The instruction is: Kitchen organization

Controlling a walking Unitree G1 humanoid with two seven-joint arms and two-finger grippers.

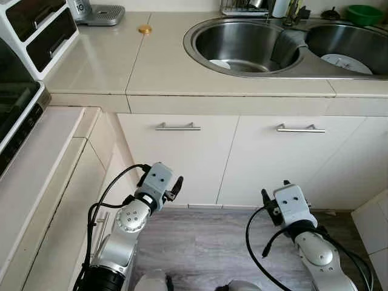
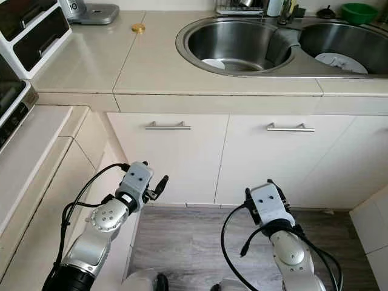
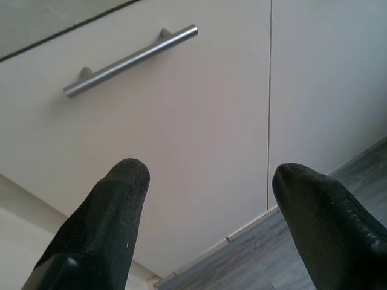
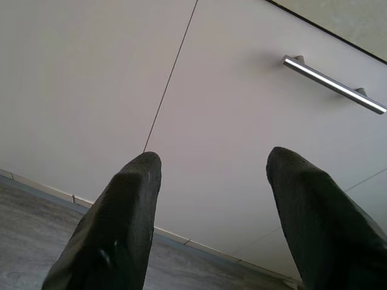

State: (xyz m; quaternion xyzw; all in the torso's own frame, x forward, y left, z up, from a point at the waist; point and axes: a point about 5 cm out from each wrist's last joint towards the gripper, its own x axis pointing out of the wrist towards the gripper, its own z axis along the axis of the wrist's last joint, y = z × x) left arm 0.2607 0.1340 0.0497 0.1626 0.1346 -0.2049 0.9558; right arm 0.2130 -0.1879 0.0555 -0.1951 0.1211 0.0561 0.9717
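Observation:
A beige counter (image 1: 163, 66) carries a steel double sink (image 1: 200, 27). A white dish (image 1: 219, 63) lies in the left basin and a white plate (image 1: 346, 63) in the right one. A small gold round lid (image 1: 145, 28) sits on the counter left of the sink. Below the counter, my left gripper (image 3: 205, 175) is open and empty, facing the left cabinet door with its bar handle (image 3: 130, 60). My right gripper (image 4: 211, 163) is also open and empty, facing the right door and its handle (image 4: 335, 84). Both hang low, apart from the doors.
A green bowl (image 1: 364, 13) stands behind the sink at the far right. A silver appliance base (image 1: 100, 13) and a white unit with dark drawers (image 1: 36, 30) occupy the back left. A lower side counter (image 1: 36, 163) runs along my left. Grey wood floor (image 1: 200, 242) lies below.

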